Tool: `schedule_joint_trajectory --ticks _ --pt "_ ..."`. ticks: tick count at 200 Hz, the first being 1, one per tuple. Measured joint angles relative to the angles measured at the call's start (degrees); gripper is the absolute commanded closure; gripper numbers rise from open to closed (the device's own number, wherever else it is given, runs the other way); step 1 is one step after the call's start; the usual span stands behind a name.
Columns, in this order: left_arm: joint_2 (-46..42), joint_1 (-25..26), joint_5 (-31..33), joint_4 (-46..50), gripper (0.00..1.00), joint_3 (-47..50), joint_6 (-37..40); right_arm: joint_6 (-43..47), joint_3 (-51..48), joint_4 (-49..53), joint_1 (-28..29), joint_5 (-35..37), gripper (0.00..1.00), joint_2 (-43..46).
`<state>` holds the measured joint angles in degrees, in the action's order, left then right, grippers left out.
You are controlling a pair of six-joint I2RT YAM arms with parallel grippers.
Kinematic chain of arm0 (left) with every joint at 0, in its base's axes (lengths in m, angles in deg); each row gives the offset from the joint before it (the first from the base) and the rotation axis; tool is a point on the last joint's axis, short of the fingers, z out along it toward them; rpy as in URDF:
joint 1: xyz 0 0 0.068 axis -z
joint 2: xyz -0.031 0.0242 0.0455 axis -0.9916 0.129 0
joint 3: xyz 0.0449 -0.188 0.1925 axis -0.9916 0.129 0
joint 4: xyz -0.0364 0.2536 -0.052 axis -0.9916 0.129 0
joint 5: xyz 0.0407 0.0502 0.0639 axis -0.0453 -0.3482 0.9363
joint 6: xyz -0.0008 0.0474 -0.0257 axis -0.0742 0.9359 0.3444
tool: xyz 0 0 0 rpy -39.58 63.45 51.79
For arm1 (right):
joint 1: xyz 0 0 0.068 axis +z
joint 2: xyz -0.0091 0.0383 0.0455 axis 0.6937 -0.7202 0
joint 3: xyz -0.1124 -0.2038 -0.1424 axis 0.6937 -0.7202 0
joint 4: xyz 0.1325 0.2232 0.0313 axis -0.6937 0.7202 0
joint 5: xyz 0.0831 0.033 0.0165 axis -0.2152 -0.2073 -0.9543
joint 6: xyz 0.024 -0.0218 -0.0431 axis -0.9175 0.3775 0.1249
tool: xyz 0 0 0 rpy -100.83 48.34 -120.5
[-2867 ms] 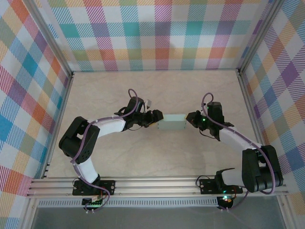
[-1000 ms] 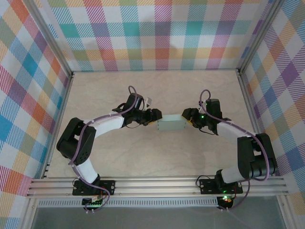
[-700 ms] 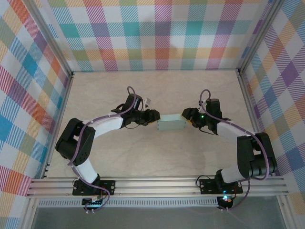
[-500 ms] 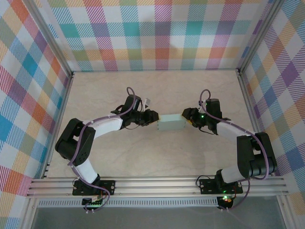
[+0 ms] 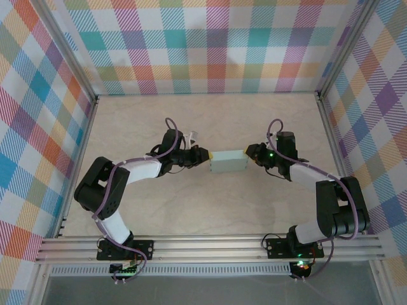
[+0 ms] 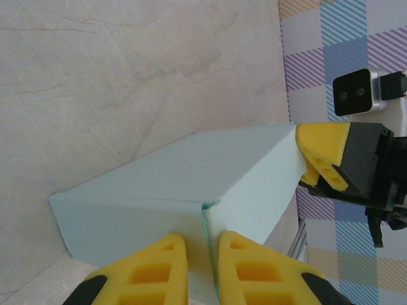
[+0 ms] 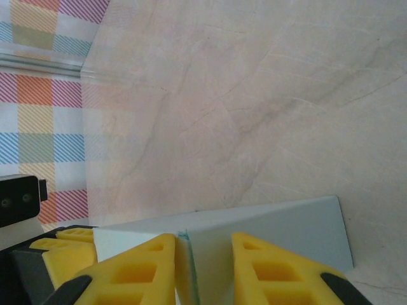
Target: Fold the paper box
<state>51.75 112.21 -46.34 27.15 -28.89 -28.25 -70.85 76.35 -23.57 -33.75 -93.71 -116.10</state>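
The paper box is a small closed pale mint box lying lengthwise between both arms in the middle of the table. My left gripper is at its left end. In the left wrist view the yellow jaws are nearly together, with a card edge of the box between them. My right gripper is at the right end. Its jaws stand a little wider, closing over a folded edge of the box.
The pale marble-patterned table is walled by checked panels at the back and both sides. Aluminium rails carrying the arm bases run along the near edge. The opposite gripper shows beyond the box's far end.
The left gripper has closed down on its end of the box; the right one is still closing. The box has shifted slightly toward the back wall, and the left wrist has swung a little to the left.
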Motion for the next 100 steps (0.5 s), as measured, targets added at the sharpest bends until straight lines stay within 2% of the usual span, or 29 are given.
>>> schedule_joint_trajectory --ticks 18,32,43,50,68,100 --pt "0.0 -0.04 0.02 0.02 0.89 -0.02 0.22 0.0 -0.31 -0.87 0.0 -0.04 0.94 0.0" --pt "-0.02 -0.04 0.02 0.07 0.89 -0.07 0.46 0.0 -0.35 -0.96 0.0 -0.02 0.73 0.07" --pt "-0.04 -0.04 0.07 0.85 0.86 -0.44 0.79 0.35 -0.35 -0.59 0.0 0.11 0.64 0.35" --pt "-0.07 -0.04 0.28 1.29 0.81 -0.79 1.07 0.39 -0.33 0.09 0.02 0.26 0.58 0.66" --pt "-0.07 0.02 0.83 3.54 0.59 -1.84 2.36 0.74 -0.31 3.1 0.33 0.61 0.44 1.9" --pt "-0.28 0.24 2.78 11.32 0.34 -4.42 4.79 2.05 0.81 7.96 0.83 1.62 0.24 4.35"
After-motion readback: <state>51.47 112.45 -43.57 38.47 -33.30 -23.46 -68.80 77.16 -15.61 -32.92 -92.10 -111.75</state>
